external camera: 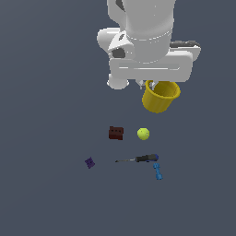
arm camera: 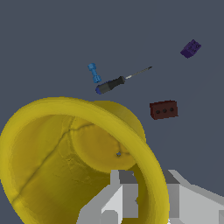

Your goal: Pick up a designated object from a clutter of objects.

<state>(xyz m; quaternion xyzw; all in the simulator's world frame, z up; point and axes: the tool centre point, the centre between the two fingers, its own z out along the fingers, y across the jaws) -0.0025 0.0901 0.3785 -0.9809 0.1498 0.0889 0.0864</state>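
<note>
The designated object, a yellow cup (external camera: 160,97) with a rim lip, hangs tilted under the white hand, well above the clutter of objects on the floor. My gripper (external camera: 146,85) is shut on its rim. In the wrist view the cup (arm camera: 61,153) fills the lower left of the picture, mouth toward the camera, and the gripper (arm camera: 148,197) straddles its wall with one grey finger (arm camera: 120,194) inside. The fingertips show below the hand in the exterior view.
On the dark floor lie a red-brown brick (external camera: 116,132) (arm camera: 163,110), a yellow-green ball (external camera: 143,133), a black-handled screwdriver (external camera: 140,158) (arm camera: 111,84), a blue dumbbell piece (external camera: 158,171) (arm camera: 93,72) and a purple block (external camera: 90,162) (arm camera: 190,48).
</note>
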